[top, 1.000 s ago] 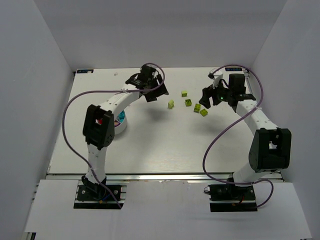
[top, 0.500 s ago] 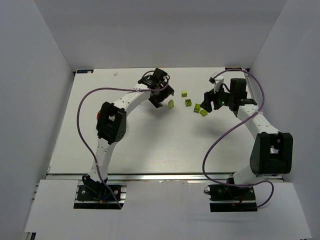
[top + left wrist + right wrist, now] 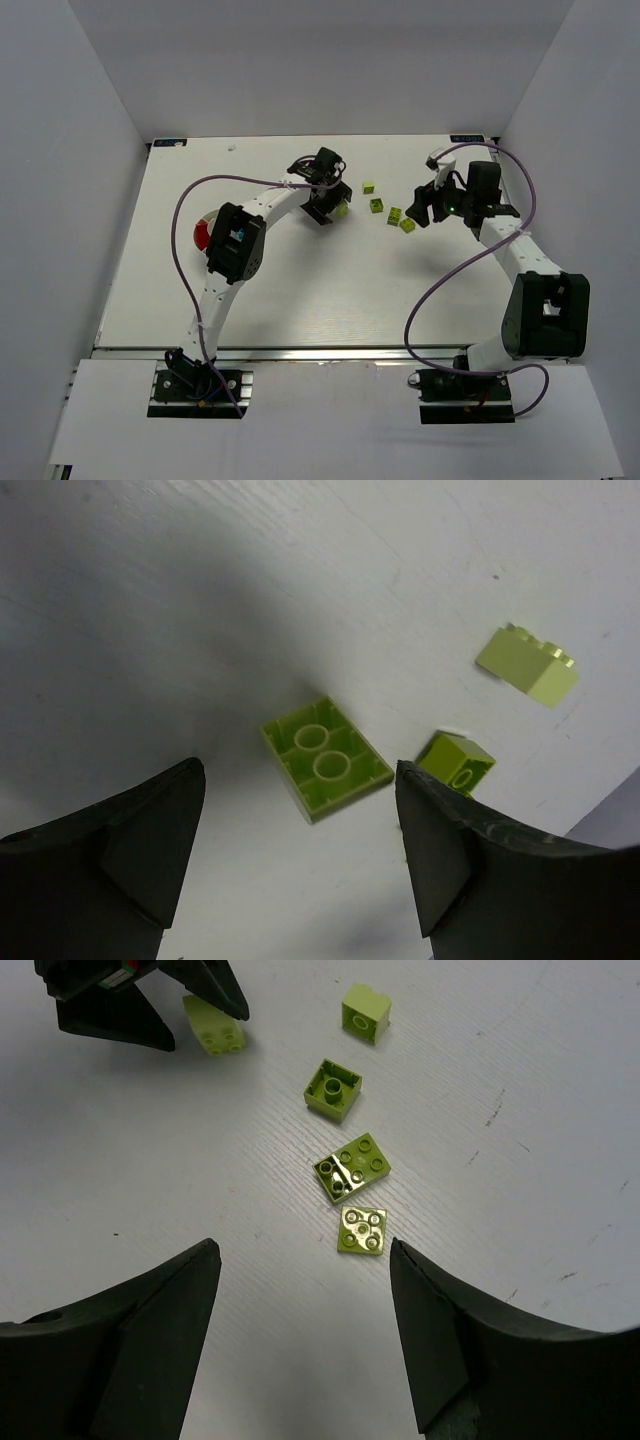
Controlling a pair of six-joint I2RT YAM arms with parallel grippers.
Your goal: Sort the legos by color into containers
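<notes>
Several lime legos lie on the white table between my two arms: one (image 3: pixel 343 208) beside the left gripper (image 3: pixel 326 198), and others (image 3: pixel 369 186) (image 3: pixel 377 205) (image 3: pixel 394 215) (image 3: pixel 407 224) in a row toward the right gripper (image 3: pixel 424 205). In the left wrist view an upturned lime brick (image 3: pixel 325 758) lies just ahead of the open, empty left gripper (image 3: pixel 298 780). In the right wrist view the right gripper (image 3: pixel 305 1252) is open and empty, with a flat lime plate (image 3: pixel 362 1230) just ahead of it. The dish of containers (image 3: pixel 203 230) is mostly hidden behind the left arm.
Two more lime bricks (image 3: pixel 455 763) (image 3: pixel 527 663) lie past the upturned one. The left gripper's black fingers (image 3: pixel 140 1005) show at the top left of the right wrist view, next to a pale lime brick (image 3: pixel 215 1030). White walls enclose the table on three sides.
The left arm has swung right and forward, away from the dish, down to the lime brick. The right gripper has shifted slightly right; its jaws stay wide.
</notes>
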